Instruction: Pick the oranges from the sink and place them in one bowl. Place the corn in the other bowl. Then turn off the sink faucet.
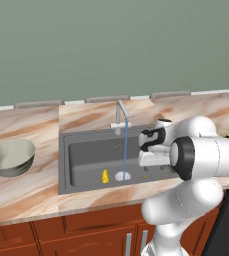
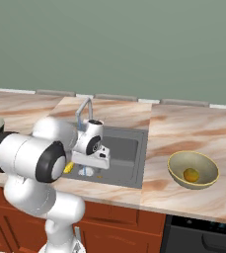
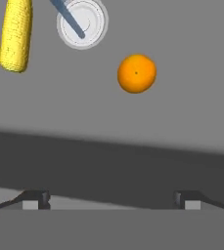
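Below, round bright orange [image 3: 136,73] on sink [image 3: 182,97] floor, seemingly smooth-skinned, hand [image 3: 111,200] spread wide, empty.

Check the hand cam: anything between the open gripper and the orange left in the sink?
Nothing visible. The orange lies alone on the bare sink floor ahead of the open fingertips. The corn and the water stream at the drain sit off to one side.

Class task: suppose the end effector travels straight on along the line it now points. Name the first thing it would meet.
Most likely the bare floor of the sink. The open end effector points down into it; the orange lies slightly off that line, the corn further off. Depth is uncertain.
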